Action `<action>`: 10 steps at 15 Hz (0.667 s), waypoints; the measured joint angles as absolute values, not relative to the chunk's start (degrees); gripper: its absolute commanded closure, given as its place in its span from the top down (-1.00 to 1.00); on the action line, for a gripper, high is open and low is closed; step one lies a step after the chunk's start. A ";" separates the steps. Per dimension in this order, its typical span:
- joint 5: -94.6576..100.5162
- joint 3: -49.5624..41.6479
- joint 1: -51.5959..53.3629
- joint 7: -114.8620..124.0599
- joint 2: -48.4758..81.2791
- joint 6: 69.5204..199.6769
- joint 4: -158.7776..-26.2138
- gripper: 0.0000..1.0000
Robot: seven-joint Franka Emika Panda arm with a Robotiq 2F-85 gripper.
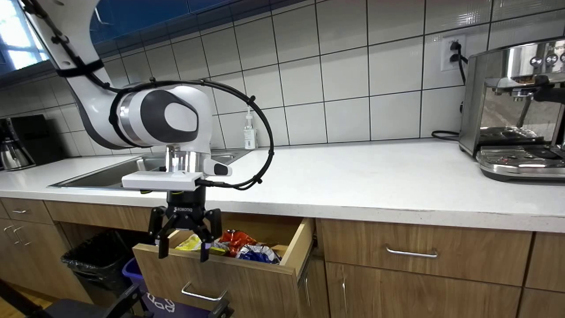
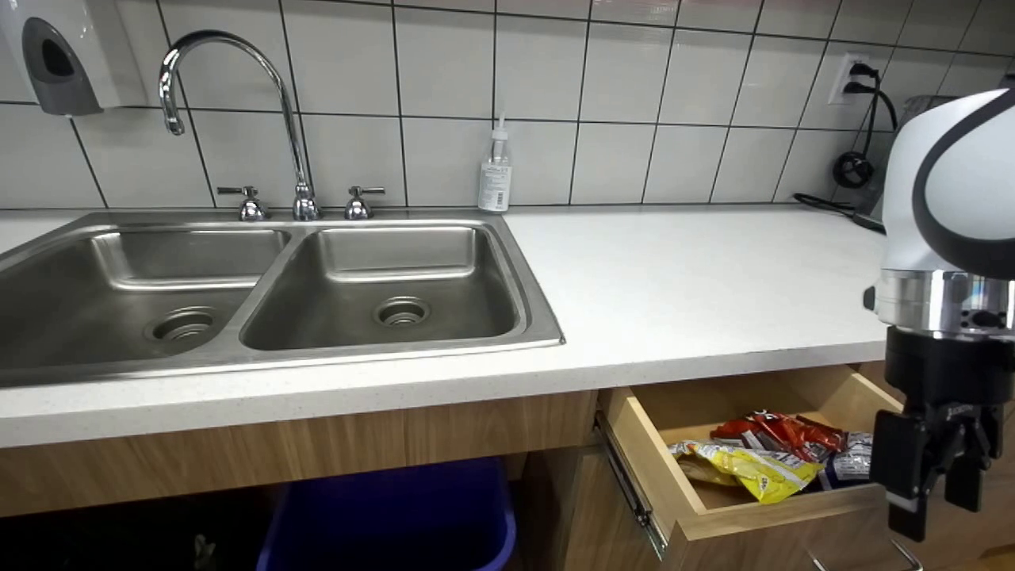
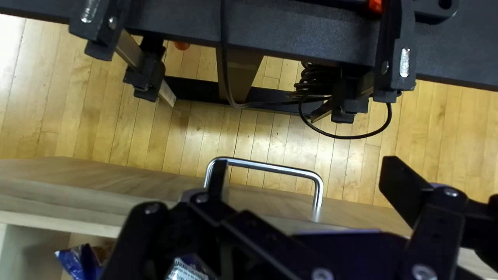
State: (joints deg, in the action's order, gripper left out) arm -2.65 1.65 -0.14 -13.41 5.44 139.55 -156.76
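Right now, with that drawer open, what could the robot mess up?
The open gripper hangs close by the drawer front, so it might knock into it if it moves carelessly. Also, the yellow bag and red bag lie bunched together, so a grab there could perhaps snag both.

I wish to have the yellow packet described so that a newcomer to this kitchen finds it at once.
In an exterior view, find the metal sink, then the open wooden drawer to its lower right. Inside, the yellow packet lies on the side nearest the sink. Its bright yellow sets it apart from the red packet and the blue-and-silver packet near it.
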 measured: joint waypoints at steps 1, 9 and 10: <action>-2.65 1.65 -0.09 -13.41 5.44 139.54 -157.08 1.00; -2.21 1.64 -0.07 -13.30 5.54 140.21 -158.13 1.00; -1.97 1.63 -0.07 -13.19 5.66 140.56 -158.18 1.00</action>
State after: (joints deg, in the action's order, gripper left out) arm -1.97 1.63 -0.07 -13.19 5.66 140.56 -158.18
